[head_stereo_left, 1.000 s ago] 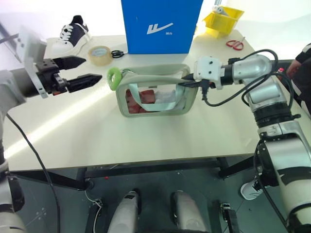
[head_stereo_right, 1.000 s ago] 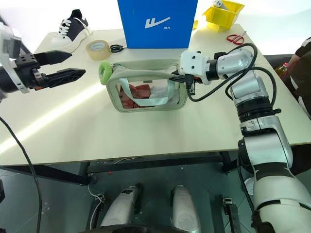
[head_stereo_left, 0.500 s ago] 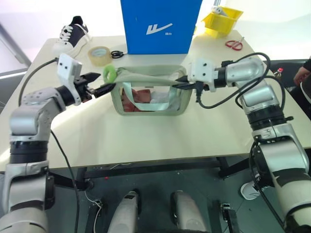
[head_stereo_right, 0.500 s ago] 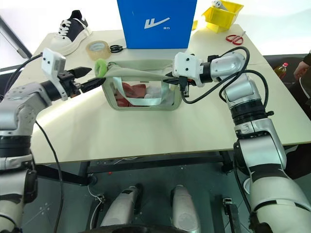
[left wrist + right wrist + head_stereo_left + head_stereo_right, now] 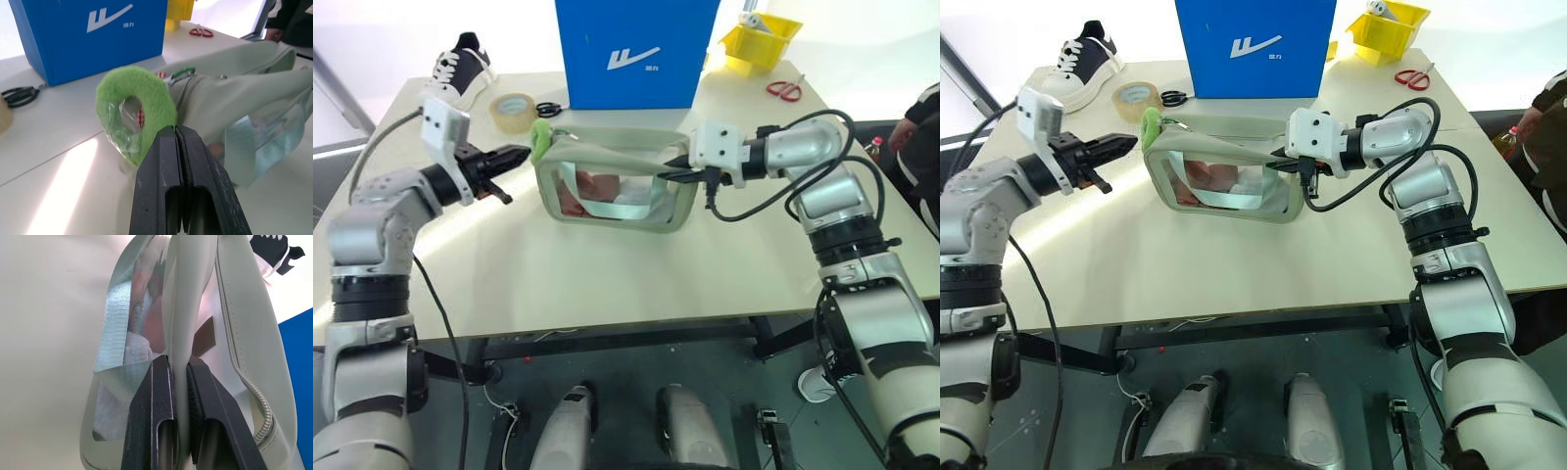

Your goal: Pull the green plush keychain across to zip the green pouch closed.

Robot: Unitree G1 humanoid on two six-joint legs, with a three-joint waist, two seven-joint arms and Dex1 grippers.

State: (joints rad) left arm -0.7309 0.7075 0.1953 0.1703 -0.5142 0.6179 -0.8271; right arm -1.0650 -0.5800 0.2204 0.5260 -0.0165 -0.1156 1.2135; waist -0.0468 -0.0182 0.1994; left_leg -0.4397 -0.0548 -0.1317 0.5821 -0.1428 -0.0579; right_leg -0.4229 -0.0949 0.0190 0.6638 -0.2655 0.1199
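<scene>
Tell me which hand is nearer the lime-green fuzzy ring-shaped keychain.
Left. The left hand is shut right at the lime-green fuzzy ring-shaped keychain; the right hand grips the pale sage-green pouch at its far end.

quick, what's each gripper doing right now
Left gripper: shut at the edge of the green plush keychain; a real grip on it cannot be told.
Right gripper: closed on the green pouch fabric.

Head stereo pair looks forward-down over the surface (image 5: 607,264), both eyes sharing the green pouch (image 5: 612,186). Wrist cams sit close, looking along each tool at the pouch ends.
</scene>
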